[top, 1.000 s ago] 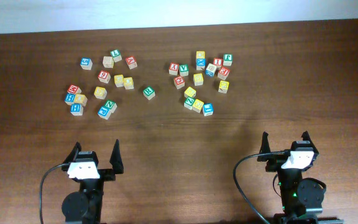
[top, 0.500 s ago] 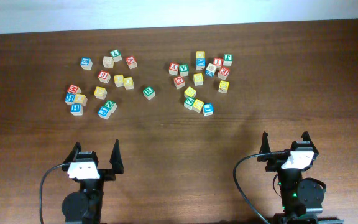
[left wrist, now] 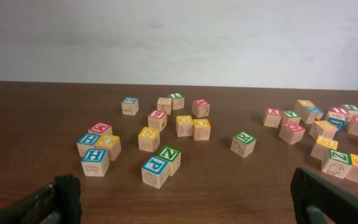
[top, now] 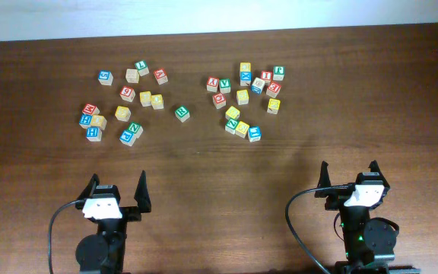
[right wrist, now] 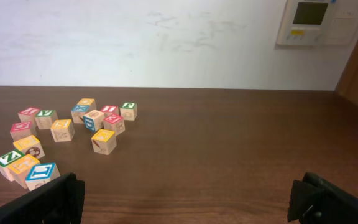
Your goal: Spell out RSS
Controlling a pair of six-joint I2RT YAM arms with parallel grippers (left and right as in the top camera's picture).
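Observation:
The green cube with a white R (top: 182,113) stands alone between two clusters of cubes; it also shows in the left wrist view (left wrist: 243,142). Several yellow-faced cubes lie in both clusters, such as one in the left cluster (top: 145,98) and one in the right cluster (top: 242,97); their letters are too small to read. My left gripper (top: 117,183) is open and empty near the front edge, well short of the cubes. My right gripper (top: 349,169) is open and empty at the front right. Both wrist views show wide-apart fingers over bare wood.
The left cluster (top: 124,103) and the right cluster (top: 248,95) hold red, blue, green and yellow letter cubes on the brown wooden table (top: 219,175). A blue P cube (left wrist: 155,170) is the nearest to my left gripper. A white wall runs behind the table's far edge.

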